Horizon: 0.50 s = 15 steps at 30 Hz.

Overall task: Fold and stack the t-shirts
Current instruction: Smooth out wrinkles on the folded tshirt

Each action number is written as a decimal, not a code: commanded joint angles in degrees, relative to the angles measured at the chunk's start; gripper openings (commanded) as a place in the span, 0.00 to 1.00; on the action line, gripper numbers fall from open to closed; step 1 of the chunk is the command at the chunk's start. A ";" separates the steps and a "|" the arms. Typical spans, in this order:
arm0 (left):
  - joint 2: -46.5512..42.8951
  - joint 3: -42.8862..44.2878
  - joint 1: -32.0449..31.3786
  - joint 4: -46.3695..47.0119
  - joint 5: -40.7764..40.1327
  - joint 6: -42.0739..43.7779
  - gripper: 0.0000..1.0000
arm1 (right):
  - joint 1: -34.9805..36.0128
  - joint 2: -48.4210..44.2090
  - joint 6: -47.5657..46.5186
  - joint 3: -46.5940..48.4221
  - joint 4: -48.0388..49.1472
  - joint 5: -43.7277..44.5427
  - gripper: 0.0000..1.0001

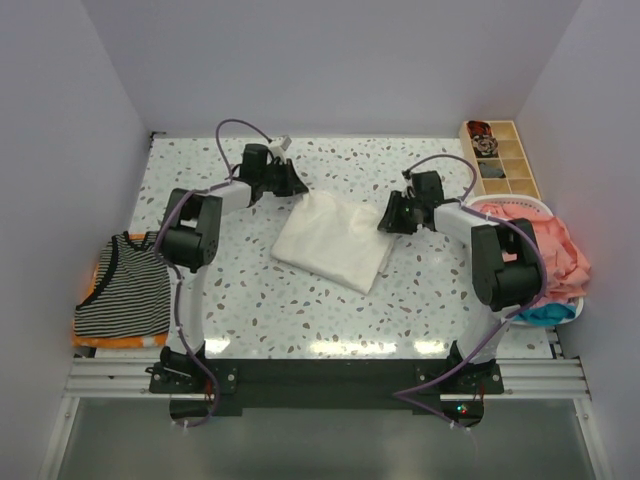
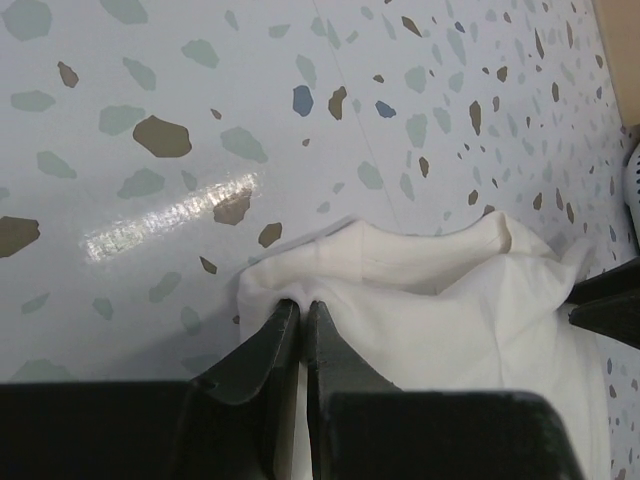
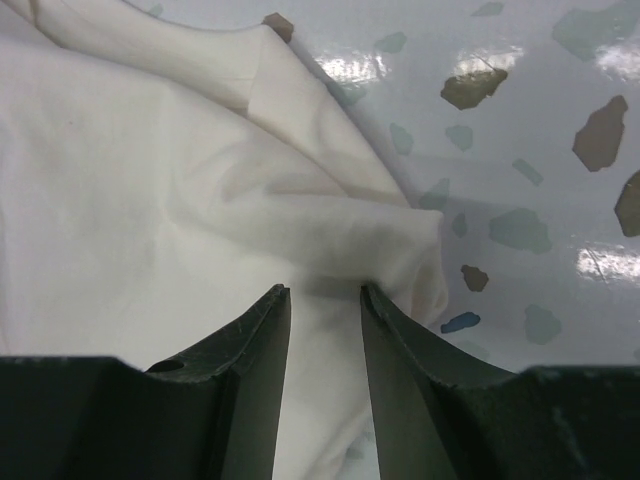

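Top external view has the cream t-shirt point(image 1: 335, 240) lying partly folded in the middle of the tabletop point(image 1: 260, 300), turned a little askew, with both arms reaching in to its far edge. The left gripper point(image 2: 302, 305) is on the far-left corner and the right gripper point(image 3: 325, 292) is on the far-right one.

In the left wrist view the jaws are pinched almost together with a ridge of cream cloth caught between the tips, so we'd say that side is grasping the shirt. The right wrist view is different: the jaws stand apart, straddling a bunched corner. Cloth lies in the gap, so we read that one as most likely holding too.

Our take is that we're mid-fold on the cream shirt, and the stacking hasn't started for it. The next move is for both sides to let go of their corners. Later the far edge gets carried toward the near edge, kept level and a bit taut so the fold doesn't go lopsided.

After that it probably joins the pile at the left edge — the striped t-shirt point(image 1: 125, 285) sitting on an orange one point(image 1: 120, 343). Pink tees point(image 1: 560, 250) and a blue one point(image 1: 545, 315) sit in the basket point(image 1: 510, 203) on the right.
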 commanded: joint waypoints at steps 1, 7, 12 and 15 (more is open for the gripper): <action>2.31 3.58 1.78 -0.52 0.53 1.16 0.07 | 0.00 0.12 0.13 1.04 -5.91 10.36 0.39; 7.06 9.21 4.15 -2.54 2.90 1.77 0.06 | 0.09 -0.14 -1.18 0.25 -7.68 14.60 0.39; 9.09 12.99 5.65 -3.86 4.04 2.56 0.13 | 0.00 -1.46 -2.15 0.25 -7.24 16.44 0.41; 7.51 12.12 6.17 -2.54 4.74 2.83 0.59 | 0.00 -3.39 -2.85 -0.45 -5.84 16.98 0.47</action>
